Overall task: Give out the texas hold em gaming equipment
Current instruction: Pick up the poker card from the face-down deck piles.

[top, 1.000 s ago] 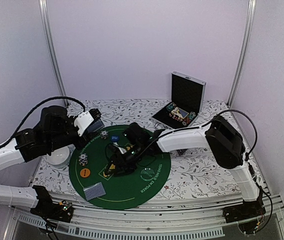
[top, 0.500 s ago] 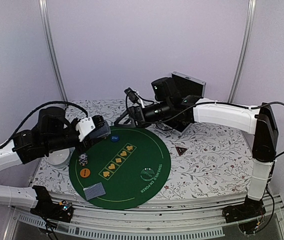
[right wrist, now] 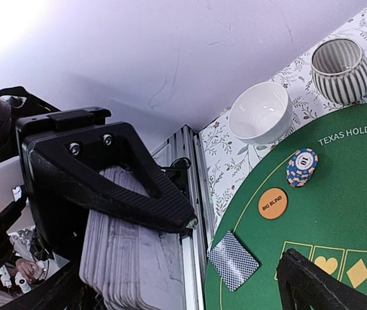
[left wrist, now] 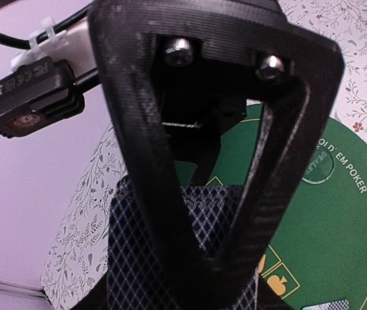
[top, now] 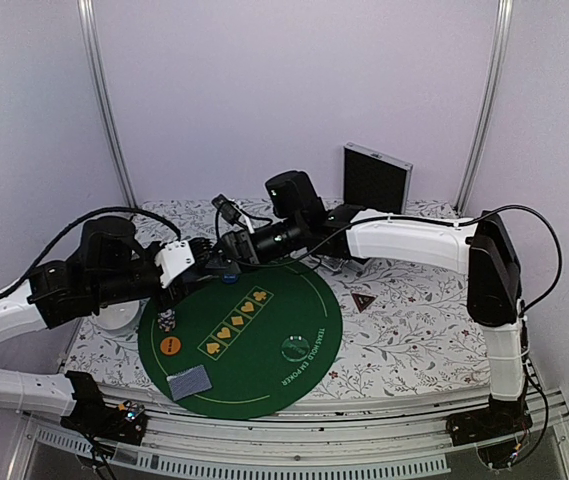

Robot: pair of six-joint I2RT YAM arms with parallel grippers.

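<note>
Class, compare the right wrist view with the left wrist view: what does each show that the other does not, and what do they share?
Only the right wrist view shows the white bowl, the striped cup, the chip stack and the orange Big Blind disc. Only the left wrist view shows the dealer disc and the chequered back of the deck of cards. Both show the green mat and the left pincer closed on that deck.
</note>
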